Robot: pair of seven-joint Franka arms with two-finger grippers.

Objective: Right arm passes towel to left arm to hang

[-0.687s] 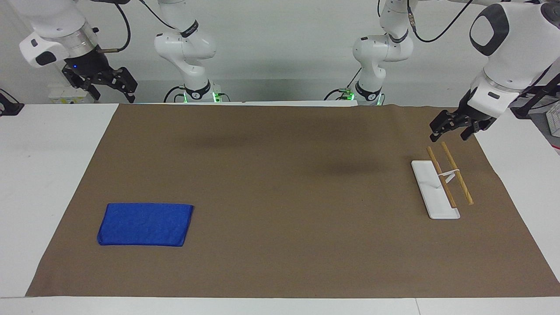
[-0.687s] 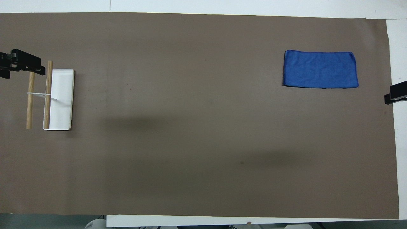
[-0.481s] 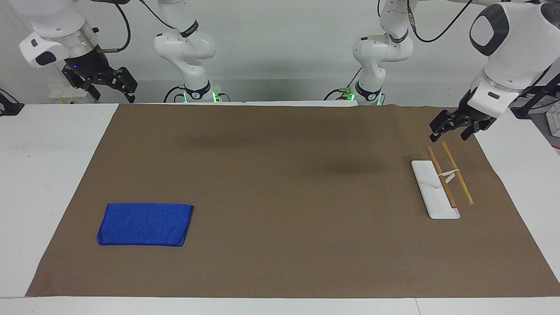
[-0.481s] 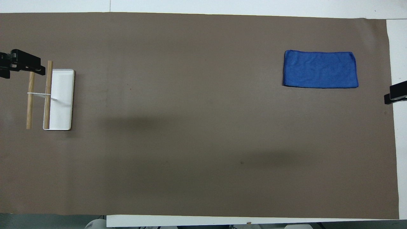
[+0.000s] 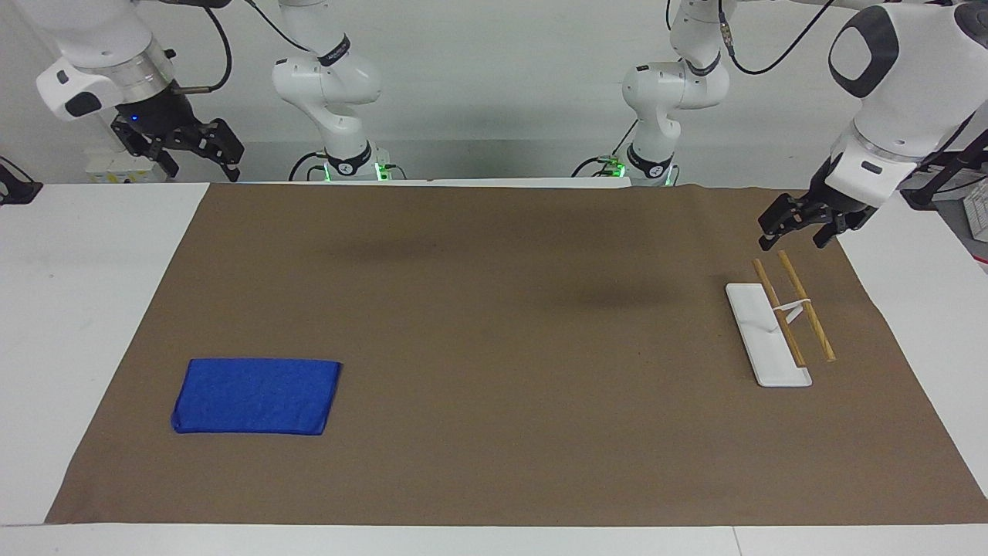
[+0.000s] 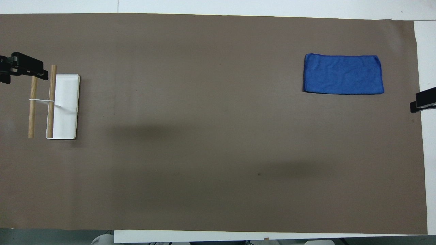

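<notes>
Quick head count of what's on the brown mat point(image 5: 494, 463)

One blue towel point(image 5: 256, 396), one white rack point(image 5: 766, 336) with two wooden rods point(image 5: 807, 316), and two arms hanging over the mat's ends, so two grippers total: right gripper point(image 5: 176, 148), left gripper point(image 5: 795, 228).

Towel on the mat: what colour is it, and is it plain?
Plain solid blue towel, no pattern, lying flat; it shows best in the overhead view.

Both my arms hang raised. My right claw point(image 5: 194, 153) is up in the air, its 2 fingers spread wide and holding nothing. My left claw point(image 5: 795, 229) points down, fingers likewise apart and bare.
</notes>
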